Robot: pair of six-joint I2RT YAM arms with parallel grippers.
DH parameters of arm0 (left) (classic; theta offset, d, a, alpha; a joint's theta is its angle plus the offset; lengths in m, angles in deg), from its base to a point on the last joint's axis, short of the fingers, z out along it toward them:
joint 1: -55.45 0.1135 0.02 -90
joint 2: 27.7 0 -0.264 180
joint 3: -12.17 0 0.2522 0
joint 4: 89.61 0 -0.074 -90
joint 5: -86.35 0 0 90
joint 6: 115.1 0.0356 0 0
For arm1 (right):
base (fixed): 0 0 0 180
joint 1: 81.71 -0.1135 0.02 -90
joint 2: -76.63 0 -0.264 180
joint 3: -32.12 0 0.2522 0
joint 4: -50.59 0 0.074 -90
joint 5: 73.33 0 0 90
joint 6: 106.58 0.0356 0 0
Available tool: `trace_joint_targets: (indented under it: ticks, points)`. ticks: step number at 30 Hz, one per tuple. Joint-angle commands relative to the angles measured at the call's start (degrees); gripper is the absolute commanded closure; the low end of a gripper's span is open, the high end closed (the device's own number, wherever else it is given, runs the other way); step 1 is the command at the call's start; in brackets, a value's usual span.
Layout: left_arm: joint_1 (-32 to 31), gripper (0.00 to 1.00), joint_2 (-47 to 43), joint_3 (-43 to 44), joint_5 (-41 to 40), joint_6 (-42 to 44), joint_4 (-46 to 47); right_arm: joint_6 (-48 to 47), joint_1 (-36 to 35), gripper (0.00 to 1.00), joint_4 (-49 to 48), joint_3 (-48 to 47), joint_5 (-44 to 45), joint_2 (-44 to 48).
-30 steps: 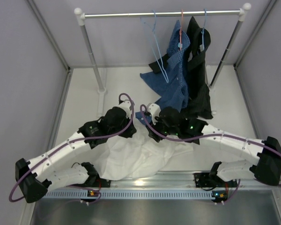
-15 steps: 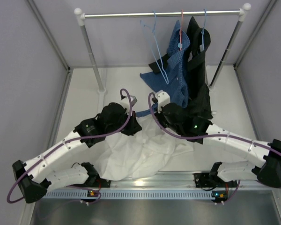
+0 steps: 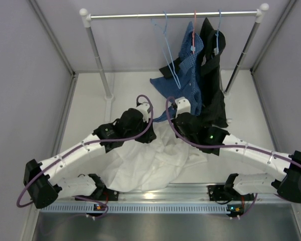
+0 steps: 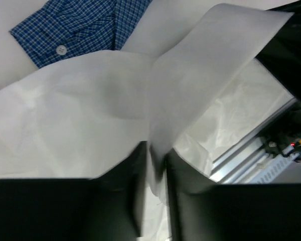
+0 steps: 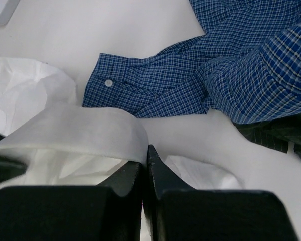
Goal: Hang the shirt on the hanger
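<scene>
The white shirt (image 3: 150, 163) lies crumpled on the tabletop (image 3: 90, 110), between the 2 arms and toward their bases, well apart from the hanger (image 3: 166, 40), which hangs bare from the rail (image 3: 140, 16) at the back, just left of a blue checked shirt (image 3: 188, 85). Both arms lean in over the far edge of the heap. The left hand (image 4: 155, 156) has a fold of white cloth caught between its fingers, which stand only narrowly apart, and a broad band of the shirt lifts away from them. The right hand (image 5: 145, 158) has its fingers pressed together on the other end of the same white band, just short of the checked shirt's trailing cuff. The step in hand looks like the pick-up: 2 pinches on the cloth, nothing yet on the hanger. The next move likely calls for raising both grips together so the shirt hangs open, then finding the collar or a shoulder to feed over 1 arm of the wire, without snagging the checked sleeve.
</scene>
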State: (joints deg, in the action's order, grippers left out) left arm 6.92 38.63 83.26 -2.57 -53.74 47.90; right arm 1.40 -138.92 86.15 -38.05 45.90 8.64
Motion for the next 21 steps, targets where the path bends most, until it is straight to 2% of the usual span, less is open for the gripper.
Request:
trace_joint_targets:
  ticks: [1, 8, 14, 17, 21]
  points:
    - [0.0, 0.62, -1.5, -2.4, -3.3, -1.0, 2.1, 2.0, 1.1, 1.00, 0.6, 0.3, 1.4, 1.0]
    - [0.0, 0.52, -2.3, -8.5, -1.8, -2.3, 9.9, 2.0, 1.1, 1.00, 0.5, 0.2, -0.1, 0.5]
    - [0.0, 0.52, -1.5, -10.6, 3.3, -3.3, 15.9, 1.6, 1.2, 1.00, 0.3, 0.3, -0.5, 0.1]
    - [0.0, 0.45, -1.4, -11.2, 3.3, -3.1, 17.2, 1.5, 1.3, 1.00, 0.3, 0.0, -1.4, -0.4]
    - [0.0, 0.46, -0.8, -10.5, 2.6, -1.2, 17.1, 1.5, 1.4, 1.00, 0.1, 0.1, -2.6, -0.2]
